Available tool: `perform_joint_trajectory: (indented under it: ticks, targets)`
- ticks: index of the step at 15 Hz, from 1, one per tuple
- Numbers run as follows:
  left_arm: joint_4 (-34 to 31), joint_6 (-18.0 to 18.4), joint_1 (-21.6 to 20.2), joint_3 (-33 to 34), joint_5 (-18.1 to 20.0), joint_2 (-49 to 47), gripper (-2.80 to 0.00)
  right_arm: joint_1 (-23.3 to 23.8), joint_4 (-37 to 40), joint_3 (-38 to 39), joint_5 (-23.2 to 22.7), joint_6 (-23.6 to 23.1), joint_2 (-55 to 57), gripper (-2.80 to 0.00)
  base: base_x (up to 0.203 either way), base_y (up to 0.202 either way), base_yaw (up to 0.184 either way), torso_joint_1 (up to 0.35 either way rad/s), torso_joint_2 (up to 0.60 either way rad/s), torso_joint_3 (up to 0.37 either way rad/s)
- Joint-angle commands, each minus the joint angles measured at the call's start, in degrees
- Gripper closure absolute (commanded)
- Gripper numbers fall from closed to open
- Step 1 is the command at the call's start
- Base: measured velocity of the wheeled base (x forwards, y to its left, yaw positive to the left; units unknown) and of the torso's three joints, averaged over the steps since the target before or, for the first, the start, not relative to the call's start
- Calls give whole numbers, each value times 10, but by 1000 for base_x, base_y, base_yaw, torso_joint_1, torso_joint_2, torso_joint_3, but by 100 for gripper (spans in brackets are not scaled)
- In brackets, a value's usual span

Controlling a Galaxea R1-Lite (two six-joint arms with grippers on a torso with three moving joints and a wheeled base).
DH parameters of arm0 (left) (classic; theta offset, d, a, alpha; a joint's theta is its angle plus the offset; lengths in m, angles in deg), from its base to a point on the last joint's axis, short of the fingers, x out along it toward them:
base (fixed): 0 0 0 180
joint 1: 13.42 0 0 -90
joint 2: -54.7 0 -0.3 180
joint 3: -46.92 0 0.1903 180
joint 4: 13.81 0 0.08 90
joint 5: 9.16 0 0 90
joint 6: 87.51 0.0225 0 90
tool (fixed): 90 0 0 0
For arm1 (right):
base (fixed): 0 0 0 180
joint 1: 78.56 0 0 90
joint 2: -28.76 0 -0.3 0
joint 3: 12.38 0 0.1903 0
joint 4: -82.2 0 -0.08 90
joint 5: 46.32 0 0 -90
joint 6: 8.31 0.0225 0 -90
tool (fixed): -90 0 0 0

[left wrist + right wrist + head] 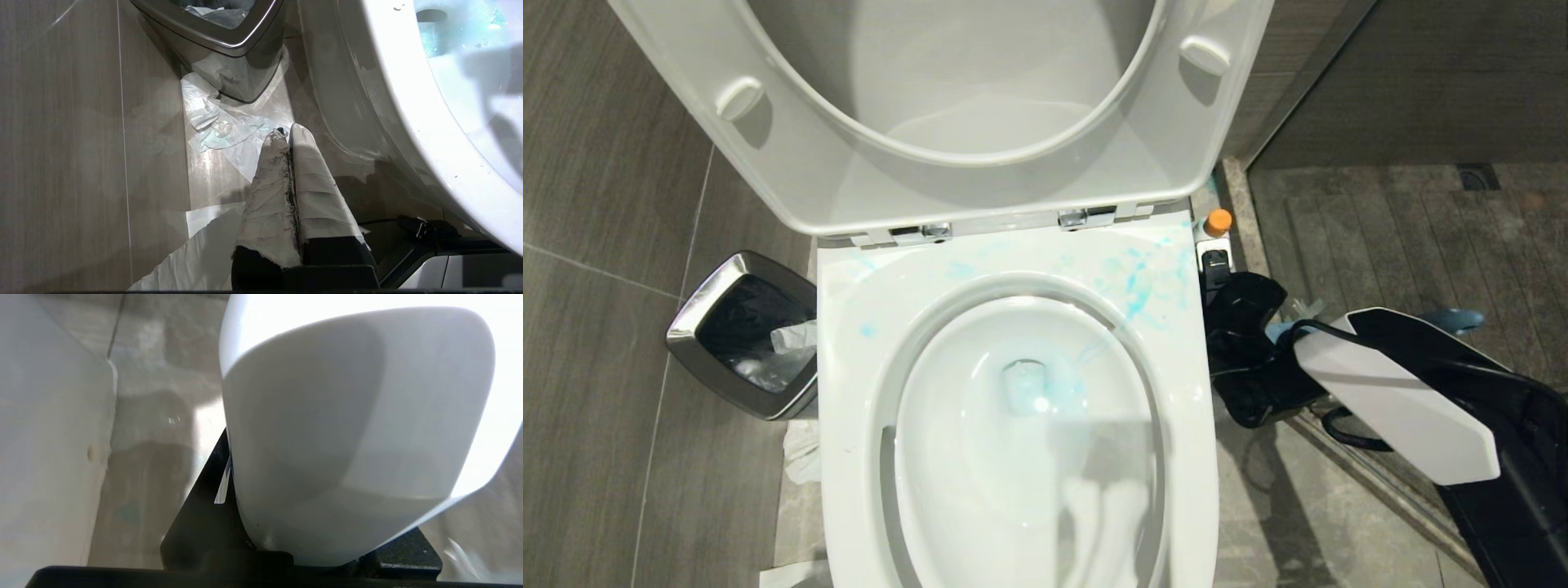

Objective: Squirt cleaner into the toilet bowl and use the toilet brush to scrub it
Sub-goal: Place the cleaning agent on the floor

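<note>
**Bottle in the right gripper beside the toilet**

The white bottle [351, 433] fills the right wrist view, clamped in the right gripper [1215, 265] just off the toilet bowl's [1013, 523] right side, orange cap up. Blue cleaner streaks the rim and water. The left gripper [286, 132] hangs low on the bowl's left, jaws pressed together and empty, above crumpled paper [220, 130] near the waste bin [731, 327].

White bottle body [351, 433] filling the view, clamped in the black end effector [286, 555], grey floor [155, 416] behind
</note>
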Motion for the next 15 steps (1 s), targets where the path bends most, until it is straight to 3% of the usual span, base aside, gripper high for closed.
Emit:
perform_joint_trajectory:
  ticks: [1, 9, 14, 15]
  targets:
    - [0, 0, 0, 0, 0, -1, 0, 5, 13, -78, -1, -3, 62, 0, 0, 0, 0, 0, 0, 0]
    - [0, 0, 0, 0, 0, -1, 0, 20, 78, -222, -26, 2, 135, 0, 0, 0, 0, 0, 0, 0]
    - [0, 0, 0, 0, 0, -1, 0, 20, 91, -229, -29, 5, 141, 0, 0, 0, 0, 0, 0, 0]
    - [0, 0, 0, 0, 0, -1, 0, 20, 91, -229, -30, 5, 141, -280, 0, 0, 0, 0, 0, 0]
